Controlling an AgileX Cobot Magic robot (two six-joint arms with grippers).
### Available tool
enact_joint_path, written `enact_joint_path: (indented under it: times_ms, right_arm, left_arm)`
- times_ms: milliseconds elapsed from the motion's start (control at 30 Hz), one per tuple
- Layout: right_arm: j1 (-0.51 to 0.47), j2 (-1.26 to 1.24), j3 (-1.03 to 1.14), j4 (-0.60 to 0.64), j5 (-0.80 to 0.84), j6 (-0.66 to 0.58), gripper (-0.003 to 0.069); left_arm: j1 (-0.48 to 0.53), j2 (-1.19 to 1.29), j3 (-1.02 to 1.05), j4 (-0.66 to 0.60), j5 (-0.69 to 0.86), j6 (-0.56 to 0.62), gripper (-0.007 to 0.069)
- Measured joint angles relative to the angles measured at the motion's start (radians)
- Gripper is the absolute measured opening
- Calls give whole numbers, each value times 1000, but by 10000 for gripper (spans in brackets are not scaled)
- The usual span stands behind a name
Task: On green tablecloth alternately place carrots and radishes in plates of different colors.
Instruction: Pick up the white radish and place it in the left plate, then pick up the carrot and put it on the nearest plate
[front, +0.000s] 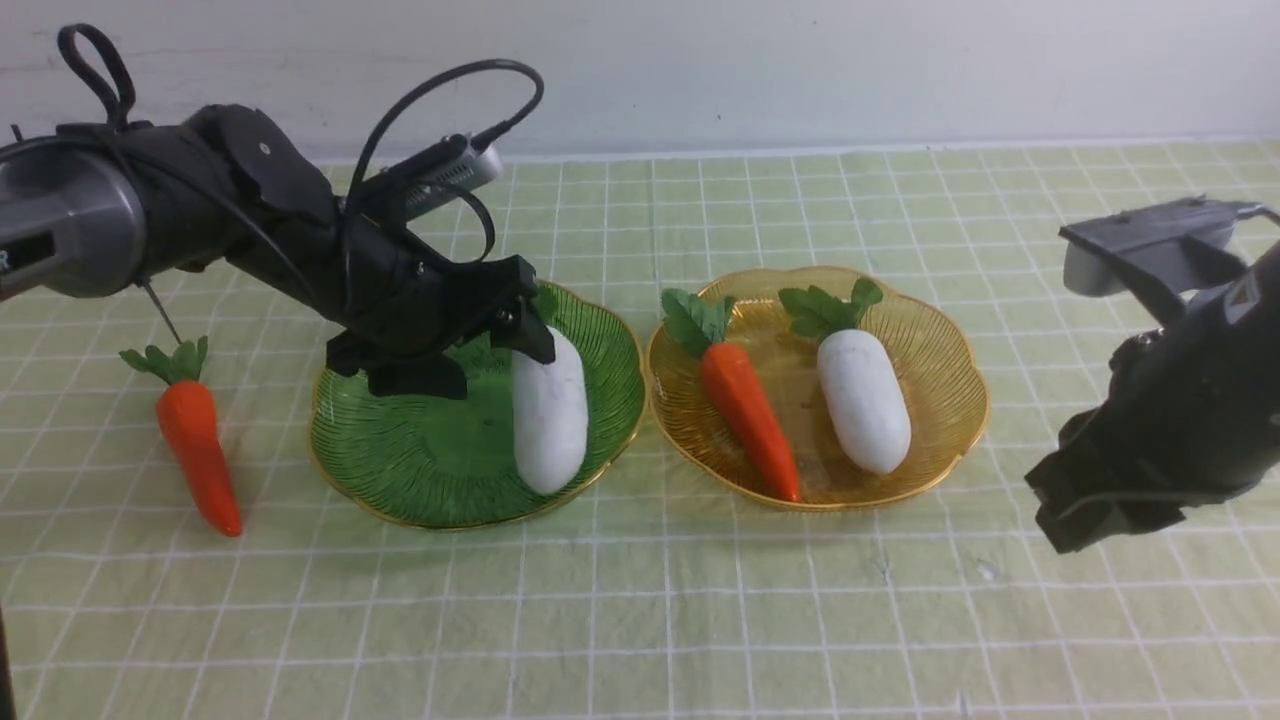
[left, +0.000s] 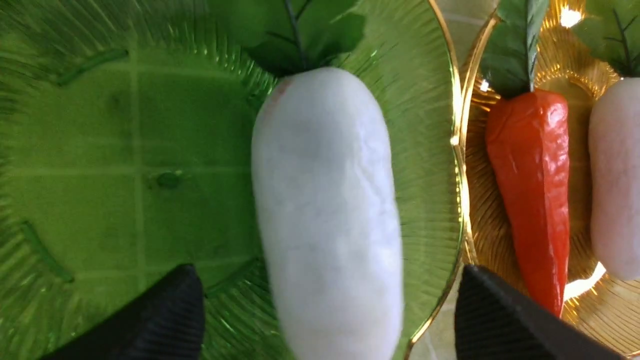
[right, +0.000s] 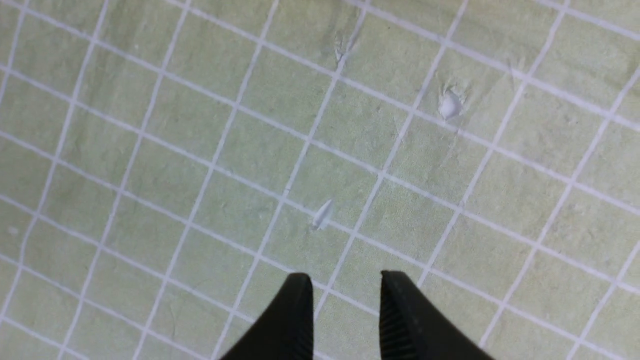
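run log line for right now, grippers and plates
left gripper: open astride radish in green plate | right gripper: slightly open, empty | amber plate: carrot + second radish | tablecloth: loose carrot

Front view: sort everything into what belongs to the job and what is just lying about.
Job: green tablecloth; green plate with radish; amber plate with carrot and second radish; loose carrot on the cloth.
Lying about: white specks on the cloth; wall behind.
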Motion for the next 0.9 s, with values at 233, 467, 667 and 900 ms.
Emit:
enact_joint_path:
  times_ms: [233, 467, 667, 900]
  right_arm:
    - [0, 0, 0, -1, 0, -1, 181]
    - [0, 0, 0, 3, -5, -2, 181]
    - [0, 0, 0, 12, -12, -2, 181]
    - [0, 0, 0, 53, -12, -1, 181]
  left_arm:
    - [163, -63, -1, 153, 42, -88, 589]
    - [321, -34, -3, 271, 63, -209, 536]
    - [330, 23, -3, 315, 92, -225, 530]
    - [329, 42, -3, 417, 96, -290, 530]
